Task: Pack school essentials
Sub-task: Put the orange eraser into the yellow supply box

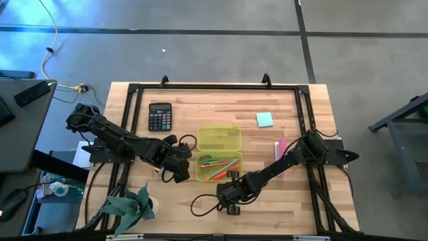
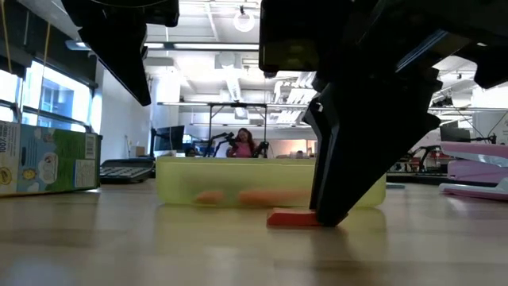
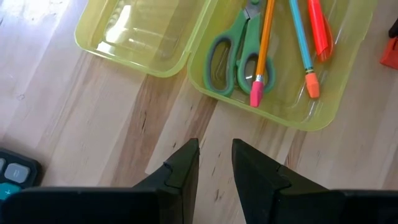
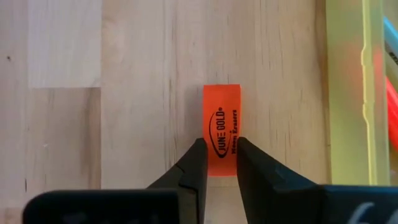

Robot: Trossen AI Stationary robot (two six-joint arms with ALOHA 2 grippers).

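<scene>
My left fingers [image 3: 214,165] wait just beside the yellow case [image 1: 219,152], a little apart, holding nothing. Scissors [image 3: 231,53] and pencils [image 3: 263,50] lie inside it. My right fingers [image 4: 217,158] pinch the small red eraser [image 4: 222,127] on the bench [image 1: 287,207], near the case. It looks light, soft and grippy, so squeezing its long sides should work.

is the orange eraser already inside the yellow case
No: in the right wrist view the orange eraser lies on the bare wooden table between the right gripper's fingertips, beside the yellow case.
</scene>
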